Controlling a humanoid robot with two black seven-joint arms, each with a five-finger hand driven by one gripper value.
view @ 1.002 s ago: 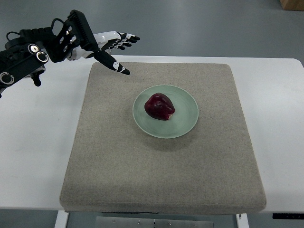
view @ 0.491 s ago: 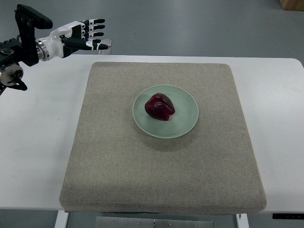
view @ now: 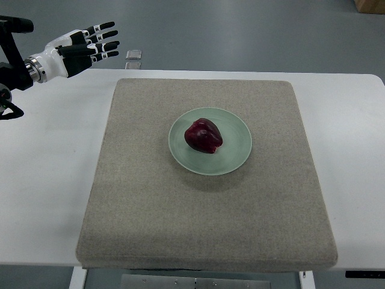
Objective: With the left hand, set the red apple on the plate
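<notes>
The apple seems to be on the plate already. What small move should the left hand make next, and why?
Probably just finish pulling the left hand back toward the picture's left edge and rest it. The red apple already lies on the green plate, the hand's fingers are spread and empty, well clear of the grey mat, so nothing looks left to grasp.

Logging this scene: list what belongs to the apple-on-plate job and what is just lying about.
Job: red apple, resting on the green plate; left hand, open, at the far left.
Lying about: beige mat; white table; small clear object beyond the table.
</notes>
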